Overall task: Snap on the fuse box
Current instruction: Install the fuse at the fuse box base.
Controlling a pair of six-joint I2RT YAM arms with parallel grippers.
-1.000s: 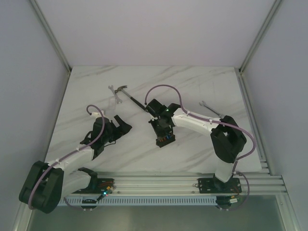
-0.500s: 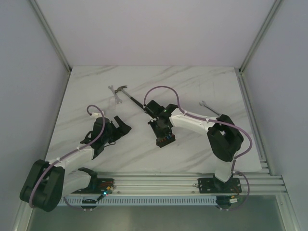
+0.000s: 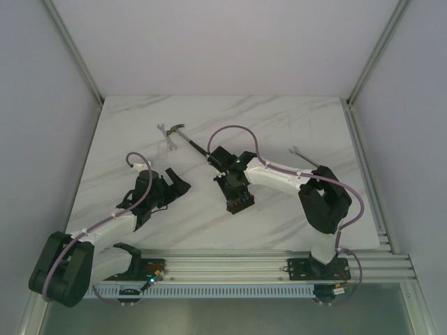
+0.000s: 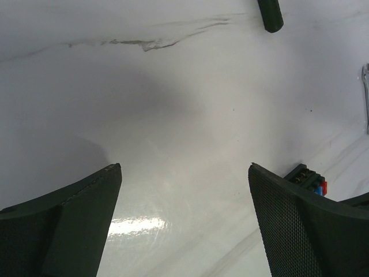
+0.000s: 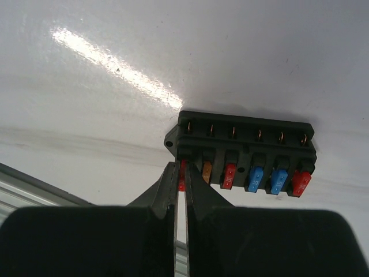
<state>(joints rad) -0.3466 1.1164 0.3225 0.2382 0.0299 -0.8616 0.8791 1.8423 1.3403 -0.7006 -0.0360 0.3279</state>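
At the leftmost slot of the fuse box (image 5: 242, 141), holding right gripper (image 5: 180, 168) shut to a hairline gap, tips touching a red fuse (image 5: 183, 180); can't tell whether actually pinching it. Showing an orange, a red, two blue and a red fuse along the rest of that row. Resting fuse box flat on marble table (image 3: 279, 118), near centre, between both arms, directly under right wrist. Holding left gripper (image 4: 184, 167) fully spread, gripping nothing, hovering low over bare tabletop well left of fuse box, just catching its corner at lower right of the left wrist view. Lying further back: hammer (image 3: 183, 136) behind right wrist, wrench (image 3: 302, 155) off to the right.
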